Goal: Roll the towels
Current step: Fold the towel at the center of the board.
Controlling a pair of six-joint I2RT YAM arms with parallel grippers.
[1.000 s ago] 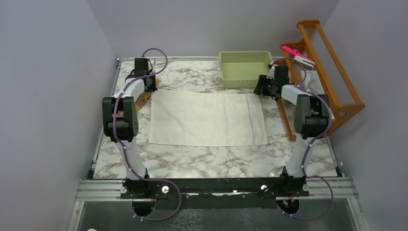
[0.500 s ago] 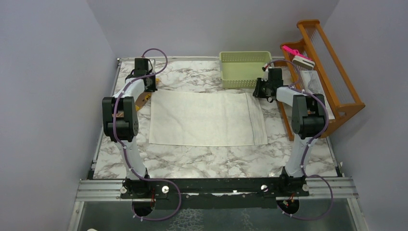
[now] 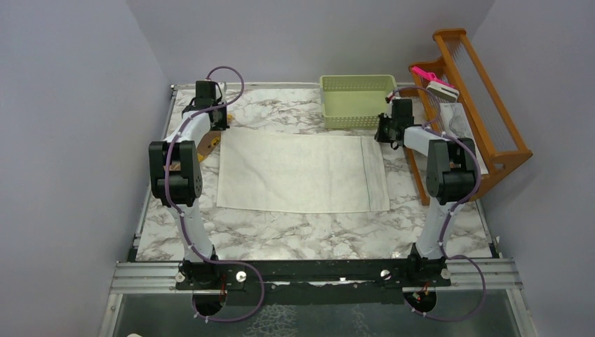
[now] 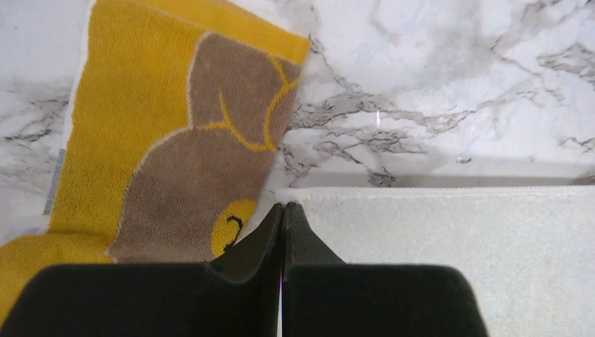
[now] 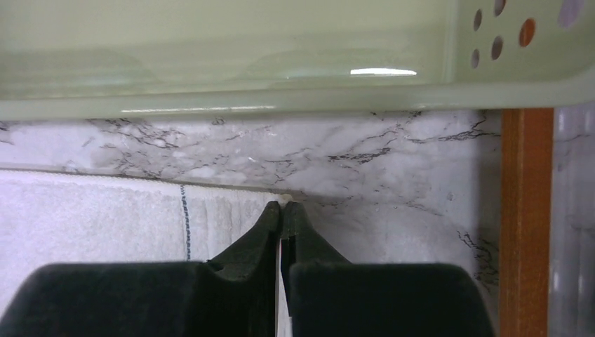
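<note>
Writing: a small grey tag (image 4: pixel 55 182) is seen on the edge of the mustard-yellow towel (image 4: pixel 133 126); its text is too small to be read. A brown bear print (image 4: pixel 210 140) with yellow outlines is shown on that towel; no lettering can be made out.

Task items: the cream-white towel (image 3: pixel 302 172) is spread flat at mid-table on the marble table (image 3: pixel 281 239). A thin blue stripe (image 5: pixel 185 225) runs across it near its right end. The mustard-yellow towel is laid just beside the white towel's far-left corner. It is mostly covered by the left arm in the top view. Whether the two towels touch is hidden by the finger.

Tools: the left gripper (image 4: pixel 283 208) is clenched, its tips closed on the far-left corner of the cream-white towel. The right gripper (image 5: pixel 282 208) is clenched on the far-right corner. On both, the jaws are pressed together with no gap seen.

Surroundings: a pale green basket (image 3: pixel 351 116) is placed just beyond the right gripper, its wall filling the top of the right wrist view. A wooden rack (image 3: pixel 450 34) is stood along the right table edge. One rack rail is seen near the right gripper, on its right side. A pink item (image 3: pixel 423 73) is perched on the rack's far end.
</note>
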